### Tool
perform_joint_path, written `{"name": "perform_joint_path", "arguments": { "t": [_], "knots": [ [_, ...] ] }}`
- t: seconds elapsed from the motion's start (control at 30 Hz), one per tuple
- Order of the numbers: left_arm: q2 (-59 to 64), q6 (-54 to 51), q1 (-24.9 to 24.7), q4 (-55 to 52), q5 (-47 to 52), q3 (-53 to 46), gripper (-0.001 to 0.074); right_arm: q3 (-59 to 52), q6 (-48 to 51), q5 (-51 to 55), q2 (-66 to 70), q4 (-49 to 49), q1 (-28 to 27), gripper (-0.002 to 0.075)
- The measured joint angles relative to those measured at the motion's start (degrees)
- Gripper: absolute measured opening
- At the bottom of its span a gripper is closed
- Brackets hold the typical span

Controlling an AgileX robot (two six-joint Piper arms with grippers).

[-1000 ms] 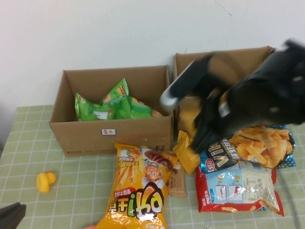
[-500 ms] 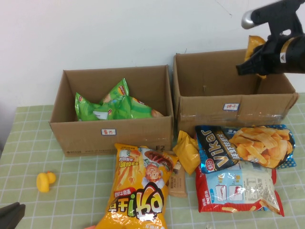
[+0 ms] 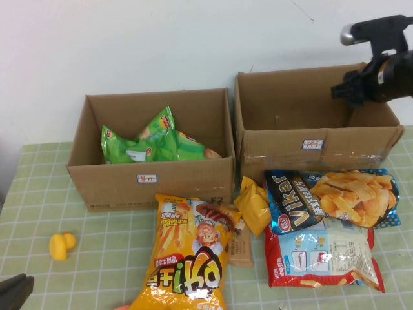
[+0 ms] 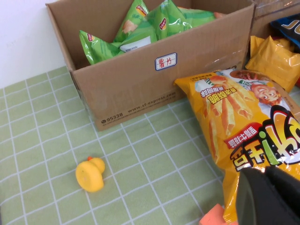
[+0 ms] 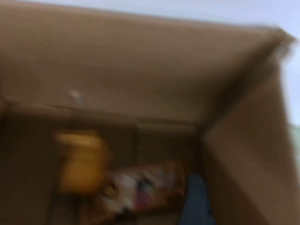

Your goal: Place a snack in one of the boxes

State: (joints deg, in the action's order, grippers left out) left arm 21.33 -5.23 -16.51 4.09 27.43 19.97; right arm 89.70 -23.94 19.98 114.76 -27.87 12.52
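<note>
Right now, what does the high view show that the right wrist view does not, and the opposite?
Only the high view shows the left box with green bags, the rubber duck, the snacks in front, the right gripper above the right box, and the left gripper at the near left edge. Only the right wrist view shows the box's inside: a yellow packet and other bags. Both share the right box.

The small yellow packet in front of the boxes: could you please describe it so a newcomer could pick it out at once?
Start at the right cardboard box, over whose far corner the right gripper hovers; the left gripper sits parked at the near left table edge. Just below that box's front left corner lies the small yellow packet, between the big orange snack bag and blue Viker chip bag. It alone of the snacks in front is plain yellow.
</note>
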Motion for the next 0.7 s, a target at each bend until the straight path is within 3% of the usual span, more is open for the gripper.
{"name": "perform_joint_path", "arguments": {
  "t": [0.1,0.3,0.43,0.7],
  "knots": [
    [0.0,0.0,0.0,0.0,0.0,0.0,-0.0001,1.8,0.8,7.0,-1.2,0.3,-0.1,0.0432],
    [0.0,0.0,0.0,-0.1,0.0,0.0,-0.0001,2.2,10.7,15.7,-8.9,6.0,-0.1,0.0073],
    [0.0,0.0,0.0,-0.1,0.0,0.0,-0.0001,-0.3,22.2,16.4,-17.5,15.7,-0.1,0.0013],
    [0.0,0.2,0.0,-0.2,0.0,0.0,-0.0001,-16.2,42.1,14.6,-38.9,31.7,-0.1,-0.0001]
  ]
}}
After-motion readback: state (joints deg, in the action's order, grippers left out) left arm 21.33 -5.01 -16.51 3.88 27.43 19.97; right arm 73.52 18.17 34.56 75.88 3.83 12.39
